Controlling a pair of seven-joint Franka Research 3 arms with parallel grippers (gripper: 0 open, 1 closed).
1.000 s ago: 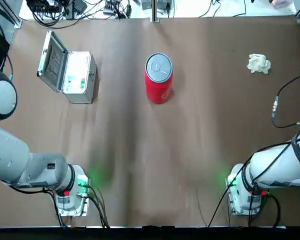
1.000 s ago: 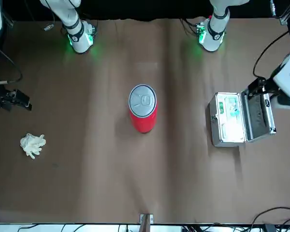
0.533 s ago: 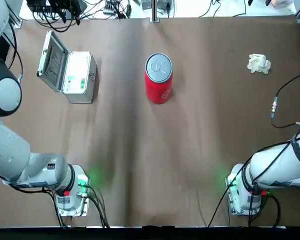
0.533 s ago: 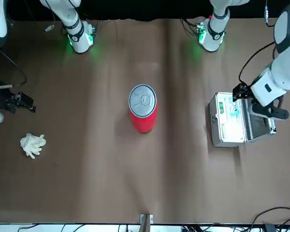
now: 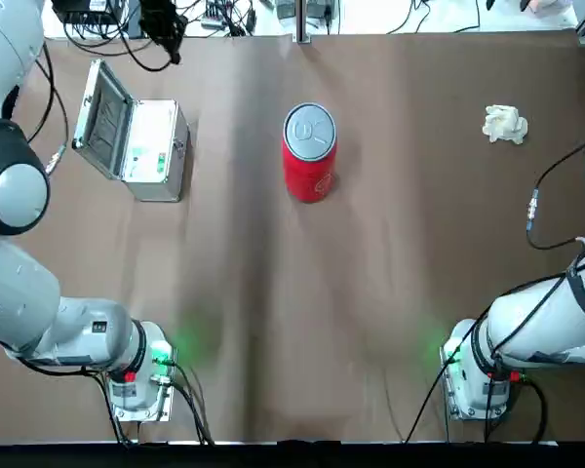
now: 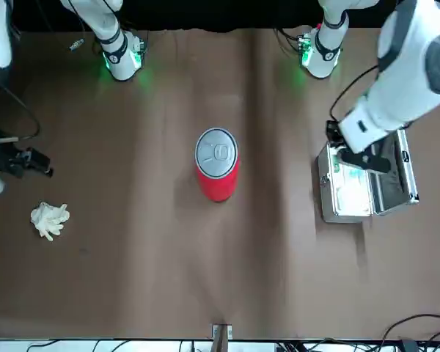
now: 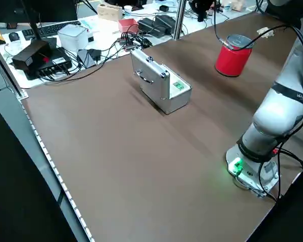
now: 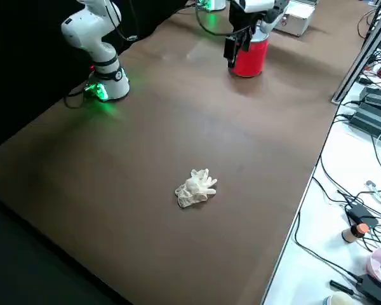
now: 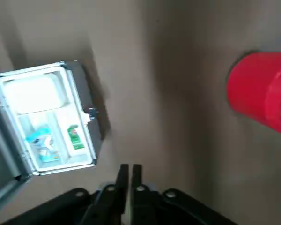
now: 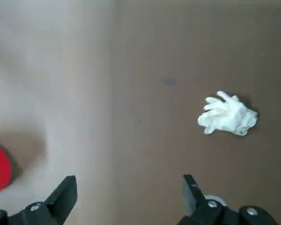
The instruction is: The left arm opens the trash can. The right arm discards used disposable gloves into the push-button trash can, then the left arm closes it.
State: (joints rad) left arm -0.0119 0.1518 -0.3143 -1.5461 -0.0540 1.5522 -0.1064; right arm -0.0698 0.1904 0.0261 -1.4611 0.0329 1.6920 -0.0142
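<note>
The red trash can (image 5: 310, 166) stands upright at the table's far middle, its silver-grey lid (image 6: 215, 152) down. The cream-white gloves (image 5: 505, 124) lie in a wad at the far right, also seen in the right wrist view as gloves (image 10: 228, 115). My left gripper (image 9: 129, 169) is shut and empty, and hangs in the air as the left gripper (image 6: 378, 164) over the silver case, left of the can (image 9: 260, 91). My right gripper (image 10: 129, 183) is open and empty, raised well short of the gloves; the front view shows this right gripper (image 6: 42, 166) at the table's edge.
A silver metal case (image 5: 146, 146) with its hinged lid up sits at the far left, with small packets inside. Cables and power gear (image 7: 151, 25) lie beyond the far edge. Both arm bases (image 5: 141, 375) glow green at the near edge.
The left arm has swung in from beyond the case and now hangs over it, nearer the can. The right gripper has drifted a little toward the gloves. Can and gloves have not moved.
</note>
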